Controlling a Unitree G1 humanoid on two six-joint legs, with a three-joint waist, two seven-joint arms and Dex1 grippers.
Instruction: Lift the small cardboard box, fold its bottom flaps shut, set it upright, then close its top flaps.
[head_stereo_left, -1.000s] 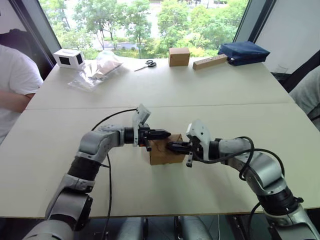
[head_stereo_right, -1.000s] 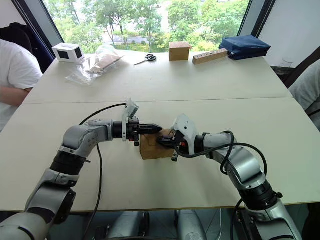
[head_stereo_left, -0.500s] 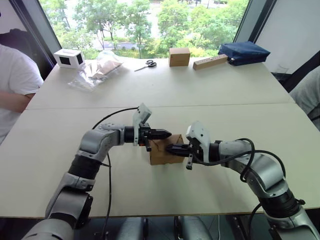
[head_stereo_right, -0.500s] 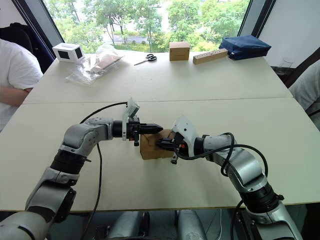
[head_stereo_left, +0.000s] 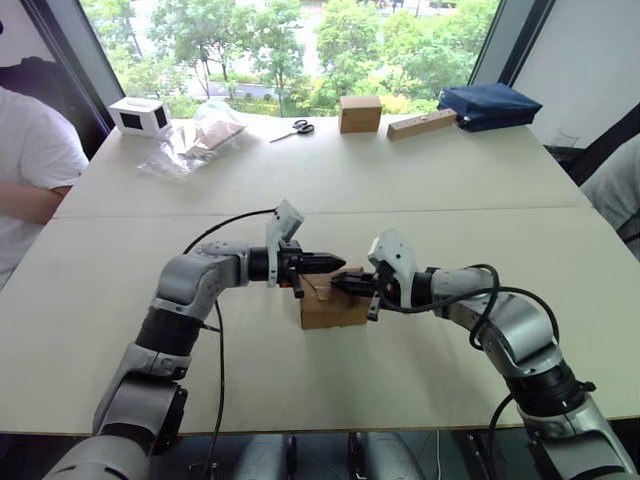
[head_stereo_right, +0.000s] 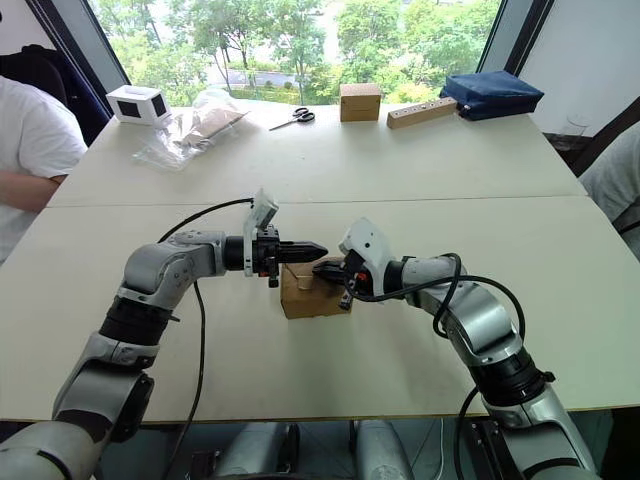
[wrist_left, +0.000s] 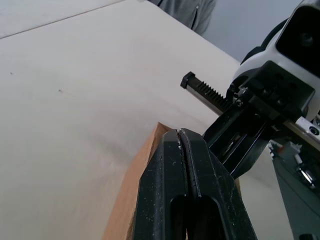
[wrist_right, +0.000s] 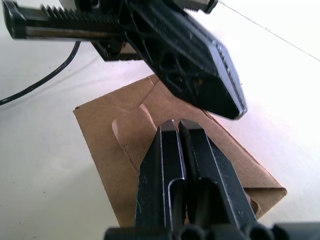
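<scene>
Brown corrugated board sits between my two arms: the small cardboard box (head_stereo_left: 333, 303) stands on the pale table (head_stereo_left: 420, 190), near the front edge and roughly midway between my sides. Its upper flaps look nearly flat, with a curved tuck tab and a slit visible from my right wrist camera, so I judge that I am working on the top closure, the last step of the task.

My left gripper (head_stereo_left: 337, 264) reaches in horizontally from the left with its two black fingers pressed together, nothing between them, the tip just over the box's top near its far edge. My right gripper (head_stereo_left: 340, 281) comes in from the opposite side, its fingers likewise pressed together and empty, its tip low over the top of the box. The two tips nearly meet above the cardboard. I keep both pincers closed because a narrow, stiff point pushes a flap down better than spread fingers would, and coming from both sides should stop the light box sliding away under a one-sided push. Whether either tip actually touches the board I cannot tell.

Well away along the window edge lie a tan carton (head_stereo_left: 358, 113), scissors (head_stereo_left: 291, 130) and a white box (head_stereo_left: 139, 116).
</scene>
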